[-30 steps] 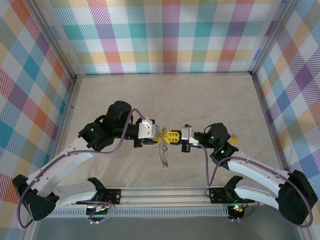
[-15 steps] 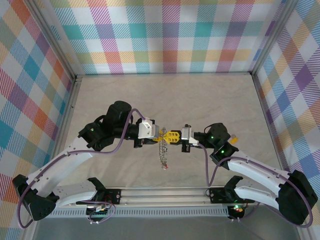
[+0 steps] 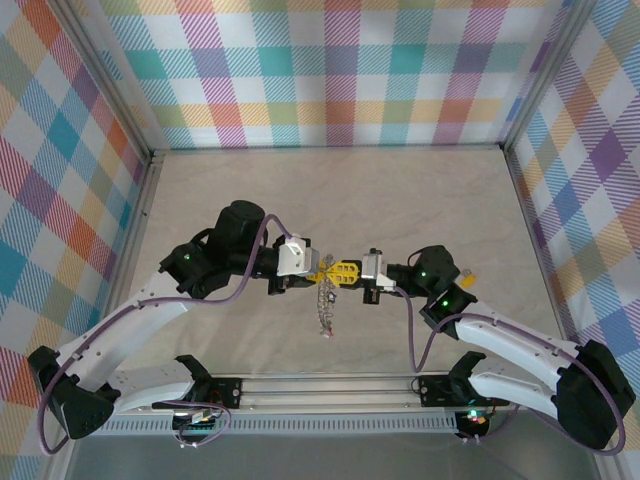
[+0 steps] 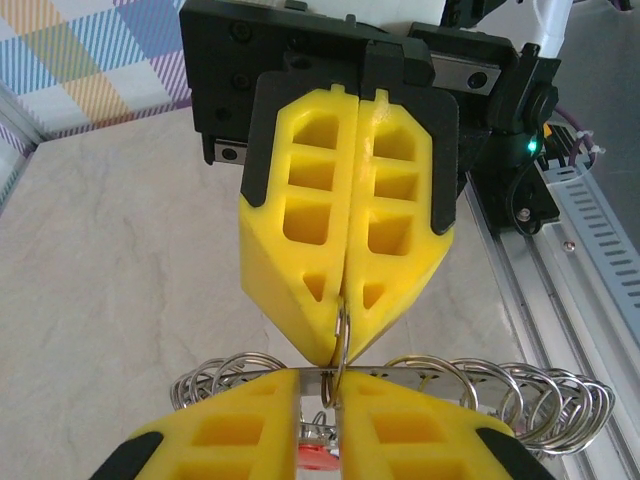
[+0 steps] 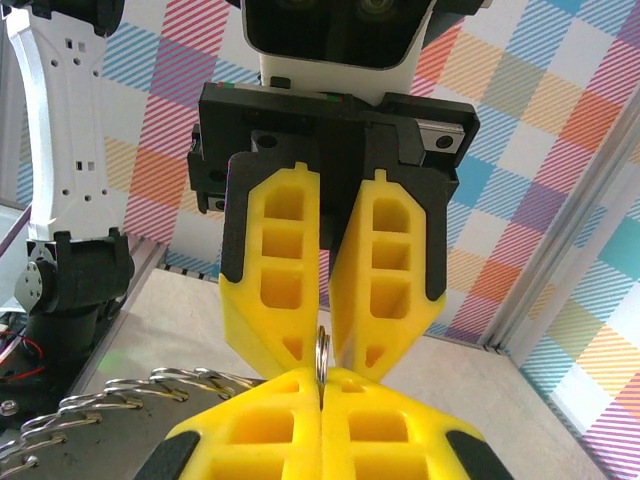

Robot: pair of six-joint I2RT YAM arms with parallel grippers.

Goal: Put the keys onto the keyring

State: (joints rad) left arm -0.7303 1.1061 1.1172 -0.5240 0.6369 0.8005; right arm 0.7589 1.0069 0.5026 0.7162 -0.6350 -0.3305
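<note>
While the right claw (image 4: 338, 350) pinched the keyring (image 3: 325, 310) above the worktop (image 3: 330, 190) and the left claw (image 5: 322, 345) closed narrowly on a thin metal ring (image 4: 318, 458), the dangling coil looked light, springy and slippery, best pinched on one loop.

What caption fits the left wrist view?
Right gripper, shut on a thin metal ring, meets the left gripper tip to tip, coiled keyring hanging where they meet.
</note>
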